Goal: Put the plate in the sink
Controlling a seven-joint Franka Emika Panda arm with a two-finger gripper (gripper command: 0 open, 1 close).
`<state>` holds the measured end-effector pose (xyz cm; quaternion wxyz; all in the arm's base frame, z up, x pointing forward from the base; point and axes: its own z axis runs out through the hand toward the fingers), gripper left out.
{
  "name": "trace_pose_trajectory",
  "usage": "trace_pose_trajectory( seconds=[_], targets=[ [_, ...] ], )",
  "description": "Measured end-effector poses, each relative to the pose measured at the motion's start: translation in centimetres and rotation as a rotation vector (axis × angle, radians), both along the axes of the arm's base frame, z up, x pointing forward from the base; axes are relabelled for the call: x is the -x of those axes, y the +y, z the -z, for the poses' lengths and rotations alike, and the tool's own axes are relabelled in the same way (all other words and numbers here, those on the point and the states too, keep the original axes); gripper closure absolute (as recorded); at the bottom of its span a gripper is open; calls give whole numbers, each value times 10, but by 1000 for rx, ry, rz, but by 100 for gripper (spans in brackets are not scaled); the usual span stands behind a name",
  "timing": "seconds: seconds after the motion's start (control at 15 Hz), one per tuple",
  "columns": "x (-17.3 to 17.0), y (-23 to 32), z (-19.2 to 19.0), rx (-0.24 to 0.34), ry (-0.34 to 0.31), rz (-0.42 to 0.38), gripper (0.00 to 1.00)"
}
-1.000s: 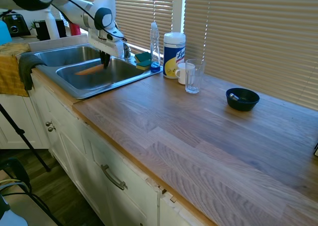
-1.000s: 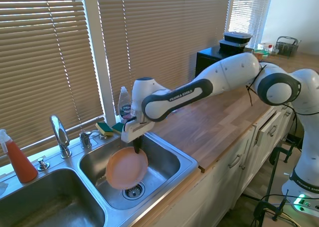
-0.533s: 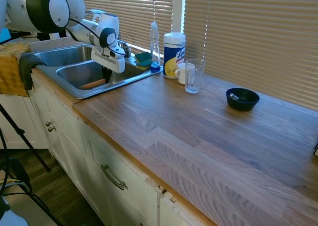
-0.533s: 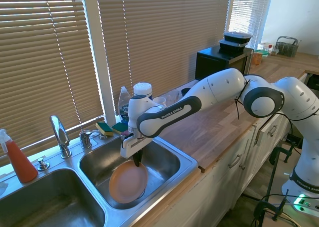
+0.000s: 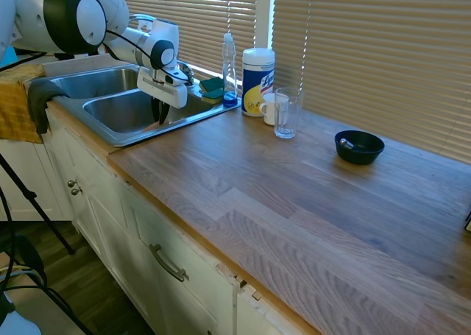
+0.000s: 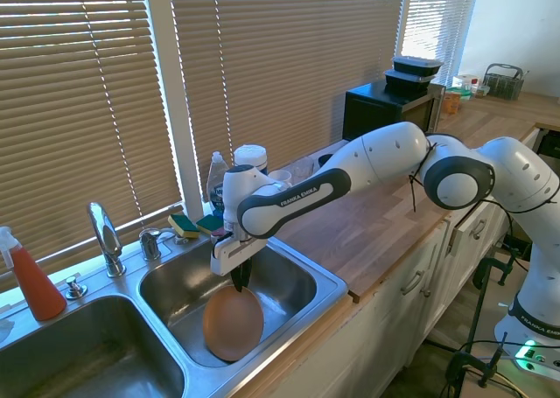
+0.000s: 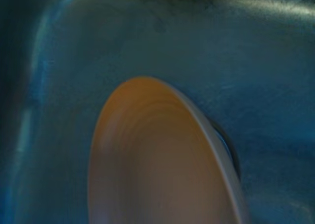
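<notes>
Plate (image 6: 233, 323): tilted on edge in the basin, not yet flat.
Gripper (image 6: 238, 282): at plate's 12 o'clock, pinching the rim, likely for lowering.
Sink (image 6: 328, 285): receiving basin.

One plate (image 6: 233, 323), one two-basin sink (image 6: 328, 284), one faucet (image 6: 105, 236), two sponges (image 5: 212, 89), two bottles (image 5: 229, 68), one wipes canister (image 5: 257, 71), one mug (image 5: 271, 109), one glass (image 5: 287, 113), one bowl (image 5: 359, 146)
</notes>
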<state>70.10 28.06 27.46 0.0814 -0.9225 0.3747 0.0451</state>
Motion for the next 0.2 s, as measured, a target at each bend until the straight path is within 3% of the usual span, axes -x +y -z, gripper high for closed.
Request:
trace_pose_trajectory(
  seconds=[0.2],
  targets=[
    [-1,-4,-27,-2,-26,3,0]
  ],
)
